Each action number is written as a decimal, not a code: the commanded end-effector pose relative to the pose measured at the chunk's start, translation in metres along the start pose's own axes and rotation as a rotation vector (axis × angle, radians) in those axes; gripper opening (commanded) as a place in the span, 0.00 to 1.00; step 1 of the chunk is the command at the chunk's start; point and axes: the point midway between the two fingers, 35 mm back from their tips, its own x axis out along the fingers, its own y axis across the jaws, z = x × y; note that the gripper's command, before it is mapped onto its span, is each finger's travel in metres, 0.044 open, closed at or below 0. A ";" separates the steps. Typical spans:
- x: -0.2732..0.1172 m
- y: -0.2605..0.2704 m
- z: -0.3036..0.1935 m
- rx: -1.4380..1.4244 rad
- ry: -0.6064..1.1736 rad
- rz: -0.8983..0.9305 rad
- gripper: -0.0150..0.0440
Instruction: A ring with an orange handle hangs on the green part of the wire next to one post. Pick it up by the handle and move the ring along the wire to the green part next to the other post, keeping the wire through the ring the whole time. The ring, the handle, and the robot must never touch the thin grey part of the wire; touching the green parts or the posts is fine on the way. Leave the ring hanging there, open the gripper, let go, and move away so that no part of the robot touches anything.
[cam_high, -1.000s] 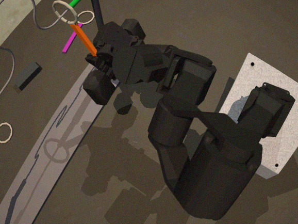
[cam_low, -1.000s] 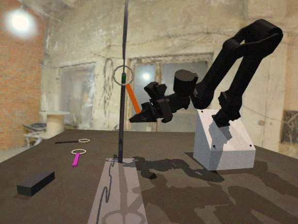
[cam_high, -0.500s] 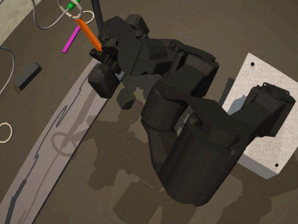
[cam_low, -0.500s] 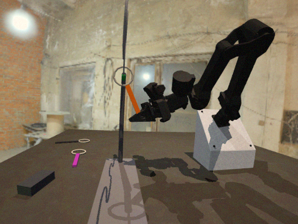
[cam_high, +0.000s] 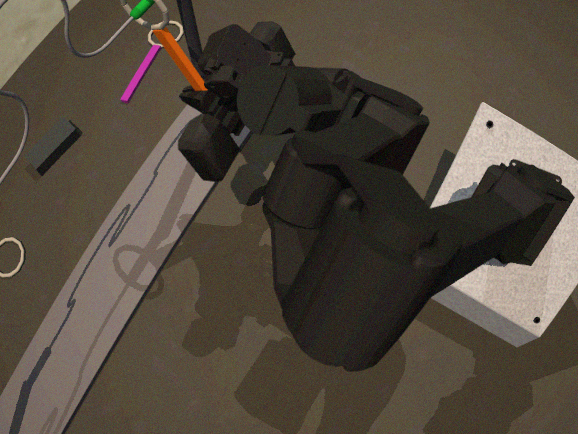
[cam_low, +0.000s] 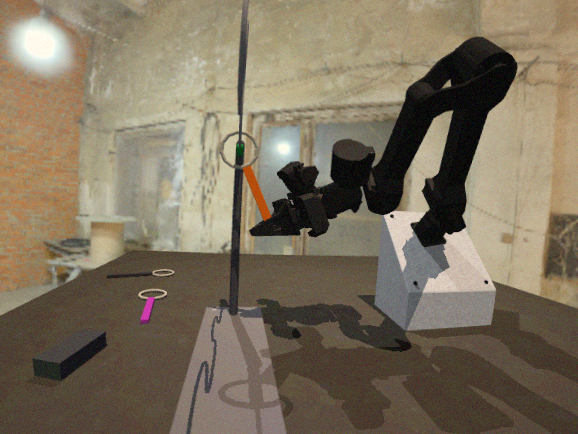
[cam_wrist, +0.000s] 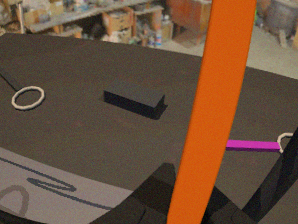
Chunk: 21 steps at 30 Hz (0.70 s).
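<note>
The ring has the green part of the wire through its opening. I cannot tell whether it touches it. The post stands close by. The orange handle slants down from the ring to my gripper. My gripper is shut on its lower end. The thin grey wire runs on from the green part in the top view. The other post is not in view.
The pale base strip lies below. A magenta-handled ring, a dark-handled ring and a dark block lie on the table beyond the strip.
</note>
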 end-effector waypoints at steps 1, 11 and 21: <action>0.002 -0.001 -0.004 -0.004 -0.001 -0.001 0.00; 0.007 -0.002 -0.017 -0.003 -0.001 0.000 0.00; 0.007 -0.002 -0.017 -0.003 -0.001 0.000 0.00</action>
